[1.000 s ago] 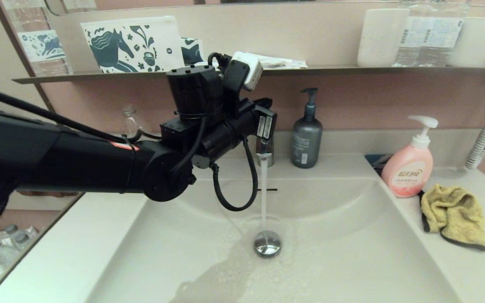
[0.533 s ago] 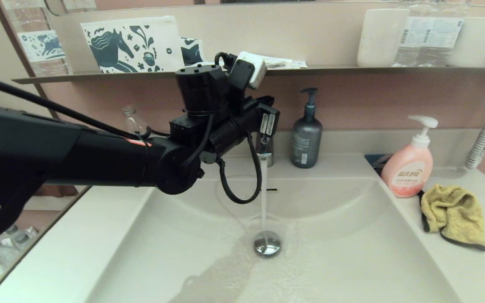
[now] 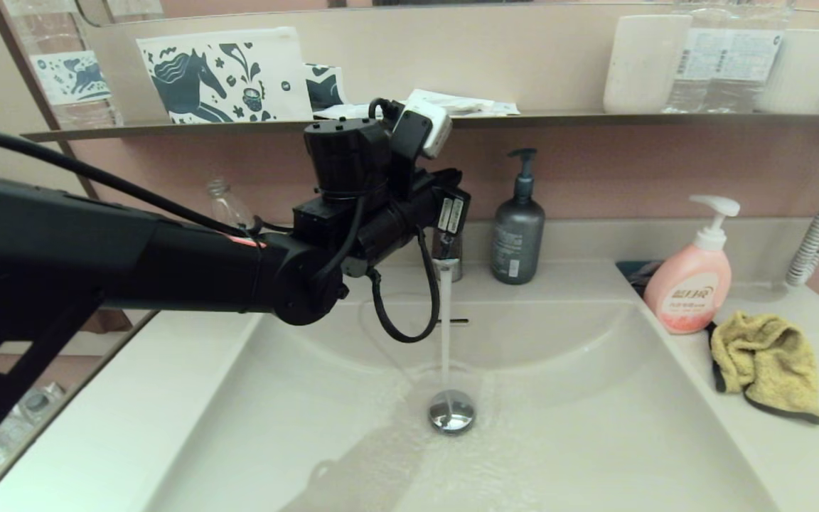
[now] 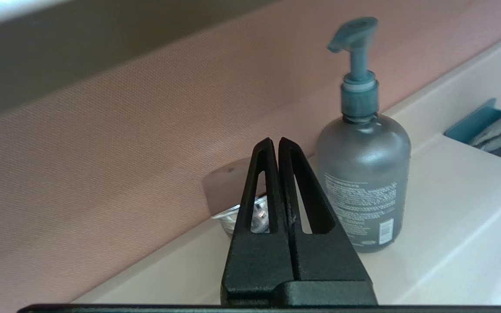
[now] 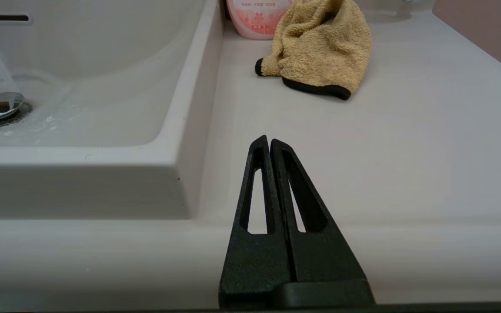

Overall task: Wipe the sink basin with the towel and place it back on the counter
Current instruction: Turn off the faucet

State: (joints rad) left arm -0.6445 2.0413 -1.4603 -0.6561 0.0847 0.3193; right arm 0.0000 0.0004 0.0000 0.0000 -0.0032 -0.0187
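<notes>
Water runs in a thin stream from the chrome faucet (image 3: 447, 257) down onto the round drain plug (image 3: 451, 412) of the sink basin (image 3: 580, 427), spreading in a rippled sheet across the basin floor. A slim overflow slot (image 3: 456, 321) sits in the back wall of the basin, just behind the stream.

The counter (image 3: 800, 455) is glossy cream-white, one piece with the basin, with a low raised edge against a pink wall. On its right side lies the towel (image 3: 765, 364) — mustard yellow, crumpled, black-edged — just beside a pink soap bottle (image 3: 690, 284). A grey pump bottle (image 3: 517, 231) stands at the back, right of the faucet. Above runs a thin dark wall shelf (image 3: 594, 117) holding a horse-print pouch (image 3: 221, 75), a white cup (image 3: 643, 62) and a water bottle (image 3: 729, 57); a mirror rises behind it.

The left gripper (image 4: 275, 143) is raised over the back of the counter, near the faucet and the grey bottle, its fingers pressed together with nothing between them. In the head view the left arm (image 3: 168, 263) reaches across from the left, its wrist hiding the gripper.

The right gripper (image 5: 267, 141) hangs low at the front edge of the counter — fingers together, empty — well apart from the towel, which lies untouched ahead of it.
</notes>
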